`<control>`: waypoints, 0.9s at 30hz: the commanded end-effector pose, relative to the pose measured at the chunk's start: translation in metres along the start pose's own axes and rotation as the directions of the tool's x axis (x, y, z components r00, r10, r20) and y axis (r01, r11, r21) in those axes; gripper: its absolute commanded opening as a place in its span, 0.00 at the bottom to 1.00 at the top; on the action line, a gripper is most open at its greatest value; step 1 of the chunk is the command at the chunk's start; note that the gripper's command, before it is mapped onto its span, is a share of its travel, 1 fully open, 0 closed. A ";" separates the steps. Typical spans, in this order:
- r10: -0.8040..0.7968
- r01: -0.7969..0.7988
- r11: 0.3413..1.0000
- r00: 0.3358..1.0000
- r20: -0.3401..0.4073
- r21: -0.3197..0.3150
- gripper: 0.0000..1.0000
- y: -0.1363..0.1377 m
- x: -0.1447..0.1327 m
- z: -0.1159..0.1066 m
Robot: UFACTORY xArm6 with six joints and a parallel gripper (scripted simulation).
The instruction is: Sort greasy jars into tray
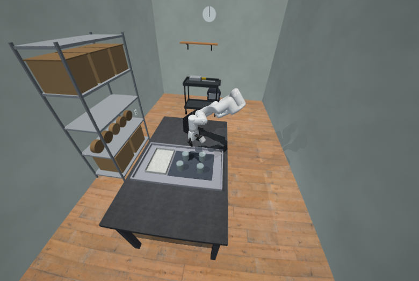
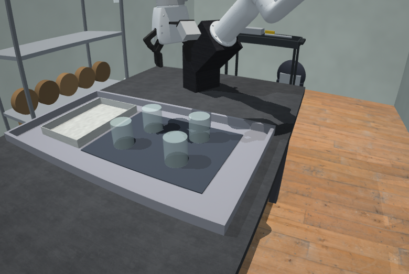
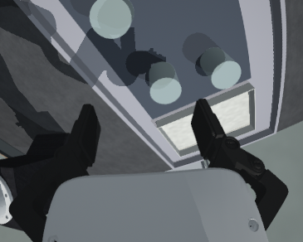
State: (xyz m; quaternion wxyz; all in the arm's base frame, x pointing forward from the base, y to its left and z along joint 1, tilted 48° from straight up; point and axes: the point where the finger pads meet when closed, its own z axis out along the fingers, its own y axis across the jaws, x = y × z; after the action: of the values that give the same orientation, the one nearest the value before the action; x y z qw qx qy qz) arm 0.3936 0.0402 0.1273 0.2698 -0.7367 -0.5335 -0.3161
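Note:
Four pale glass jars stand apart, mouth down, on the dark drying mat (image 1: 189,173) (image 2: 145,161): a back left jar (image 1: 185,156) (image 2: 152,119) (image 3: 165,90), a back right jar (image 1: 202,156) (image 2: 199,128) (image 3: 110,18), a front left jar (image 1: 179,165) (image 2: 122,132) (image 3: 226,75) and a front right jar (image 1: 200,168) (image 2: 175,148). They look alike; no grease shows. The tray (image 1: 160,160) (image 2: 89,118) (image 3: 235,113) lies flat left of the mat with nothing in it. My gripper (image 3: 145,113) is open and empty, raised behind the mat on the robot's side. The front right jar is outside the wrist view.
A raised rim runs around the grey steel table top (image 1: 218,169) (image 2: 231,178). The black arm base (image 2: 201,62) stands behind it. A shelf rack (image 1: 101,113) with boxes is at the left, and a black cart (image 1: 201,83) is behind the table.

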 end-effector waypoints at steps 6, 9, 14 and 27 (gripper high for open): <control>0.148 -0.148 0.989 0.989 -0.001 -0.007 1.00 0.009 0.002 0.000; 0.148 -0.148 0.989 0.989 -0.001 -0.007 1.00 0.009 0.002 0.000; 0.289 -0.289 0.957 0.957 -0.004 -0.011 1.00 0.016 0.004 0.001; 0.415 -0.415 0.910 0.910 -0.009 -0.015 1.00 0.023 0.006 0.002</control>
State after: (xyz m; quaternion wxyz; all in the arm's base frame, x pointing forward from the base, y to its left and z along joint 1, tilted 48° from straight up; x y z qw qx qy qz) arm 0.4162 0.0399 0.1281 0.3264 -0.8324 -0.3651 -0.2596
